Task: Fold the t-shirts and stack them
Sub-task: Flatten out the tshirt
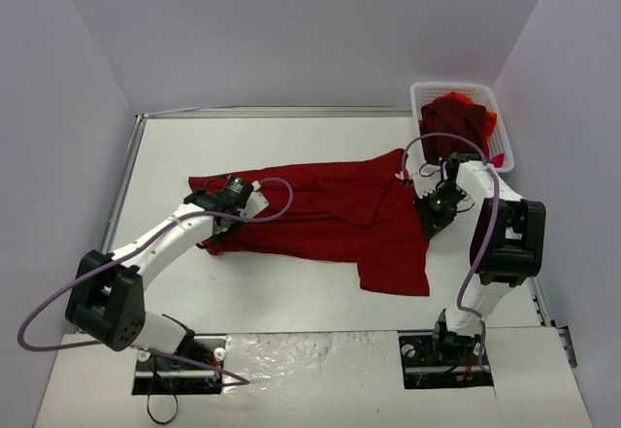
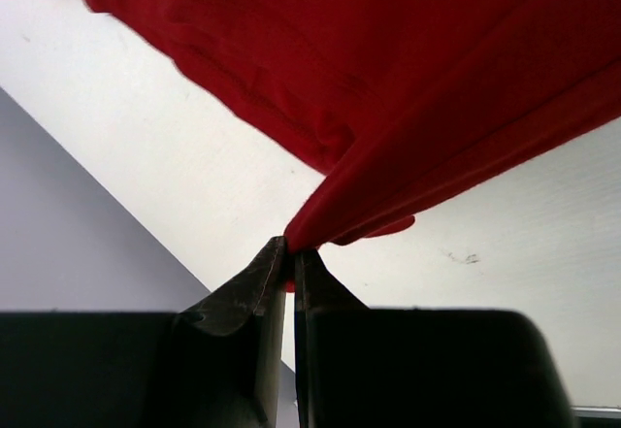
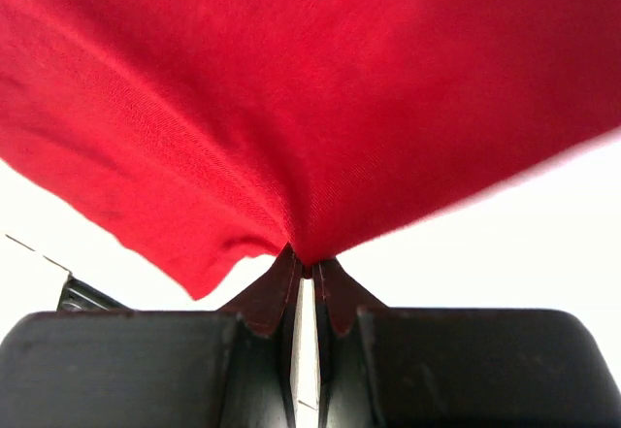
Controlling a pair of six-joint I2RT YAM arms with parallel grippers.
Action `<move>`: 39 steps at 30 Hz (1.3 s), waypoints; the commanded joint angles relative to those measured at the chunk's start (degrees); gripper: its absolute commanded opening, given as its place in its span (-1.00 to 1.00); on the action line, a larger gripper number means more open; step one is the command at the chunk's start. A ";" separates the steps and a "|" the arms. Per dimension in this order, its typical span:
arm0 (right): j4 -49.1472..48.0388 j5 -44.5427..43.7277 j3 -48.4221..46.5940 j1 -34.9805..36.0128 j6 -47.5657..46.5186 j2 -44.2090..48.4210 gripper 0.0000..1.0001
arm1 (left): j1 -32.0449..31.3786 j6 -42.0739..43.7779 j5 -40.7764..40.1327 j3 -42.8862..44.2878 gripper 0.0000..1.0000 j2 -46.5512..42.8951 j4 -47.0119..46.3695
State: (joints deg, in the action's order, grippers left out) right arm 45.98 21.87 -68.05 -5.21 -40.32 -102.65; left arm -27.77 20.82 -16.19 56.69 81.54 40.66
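Observation:
A dark red t-shirt [image 1: 330, 210] lies spread across the middle of the white table. My left gripper [image 1: 215, 230] is shut on the shirt's left edge; the left wrist view shows the cloth [image 2: 388, 79] pinched at the fingertips and pulled taut above the table. My right gripper [image 1: 424, 216] is shut on the shirt's right edge; the right wrist view shows cloth [image 3: 310, 108] bunched at the closed tips. More t-shirts [image 1: 456, 122], dark red and red-orange, lie heaped in the white mesh basket [image 1: 502, 120] at the back right.
The white table [image 1: 291, 292] has raised metal edges on the left [image 1: 124, 176] and back. Grey walls enclose it on three sides. The basket stands close behind the right arm. Purple cables loop off both arms.

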 commanded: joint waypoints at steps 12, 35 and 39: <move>7.55 1.34 -18.78 0.03 5.25 10.02 -1.00 | 7.81 3.70 1.68 9.93 -0.95 -12.19 7.06; 2.54 2.04 -12.99 1.17 6.21 4.92 -1.00 | 5.36 12.75 16.19 1.58 -0.95 4.15 7.06; 1.58 1.69 -12.28 1.52 6.74 4.04 -1.00 | 4.74 13.89 18.03 3.43 -0.93 6.70 6.97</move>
State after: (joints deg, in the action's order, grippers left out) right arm 47.16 24.21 -80.97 -4.16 -34.44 -98.30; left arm -22.52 32.18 0.21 56.88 88.07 47.00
